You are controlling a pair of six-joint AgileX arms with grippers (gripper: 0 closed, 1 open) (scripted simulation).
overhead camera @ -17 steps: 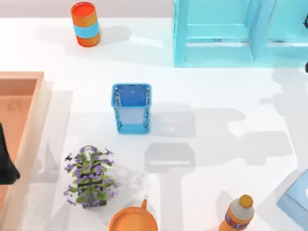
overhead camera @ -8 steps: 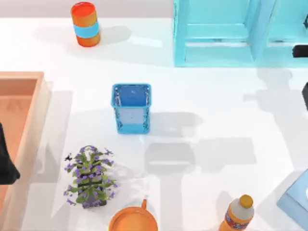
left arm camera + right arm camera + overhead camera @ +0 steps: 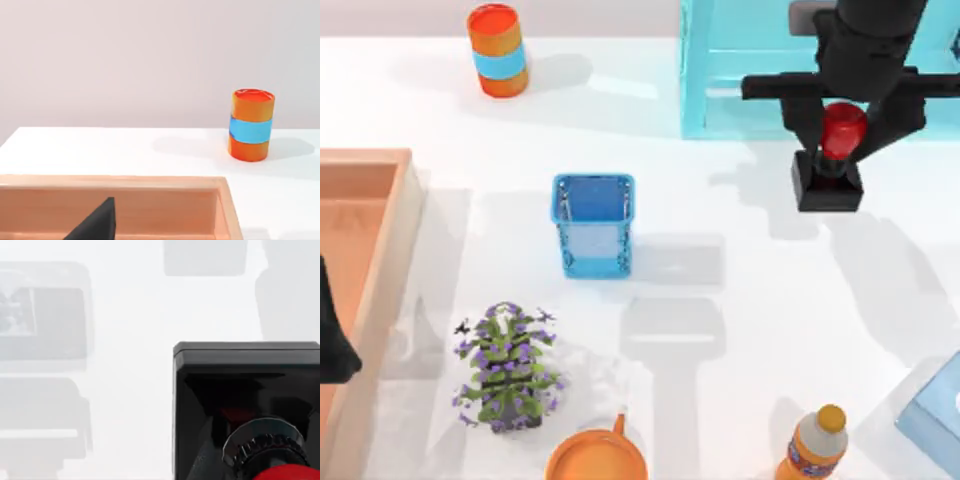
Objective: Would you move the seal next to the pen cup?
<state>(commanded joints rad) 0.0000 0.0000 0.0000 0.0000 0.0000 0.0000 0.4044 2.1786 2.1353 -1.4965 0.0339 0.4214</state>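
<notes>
The seal (image 3: 828, 186), a black square block with a glossy red knob (image 3: 843, 128), hangs at the table's back right in front of the cyan shelf. My right gripper (image 3: 844, 138) comes down from above and is shut on the knob, one finger on each side. In the right wrist view the seal's black base (image 3: 245, 390) and red knob (image 3: 290, 474) loom close over white table. The pen cup (image 3: 594, 225), blue with mesh sides, stands upright near the table's middle, well to the left of the seal. My left arm (image 3: 332, 335) is parked at the left edge over the wooden tray.
An orange cylinder with a light-blue band (image 3: 498, 50) stands at the back left. A cyan shelf (image 3: 770, 70) fills the back right. A wooden tray (image 3: 370, 200) lines the left edge. In front are a purple-flowered plant (image 3: 507, 365), an orange bowl (image 3: 595, 458), a bottle (image 3: 813, 445) and a blue box (image 3: 935, 410).
My right arm has swung in from the right edge to the back right, carrying the seal into view. The pen cup and the left arm have not moved.
</notes>
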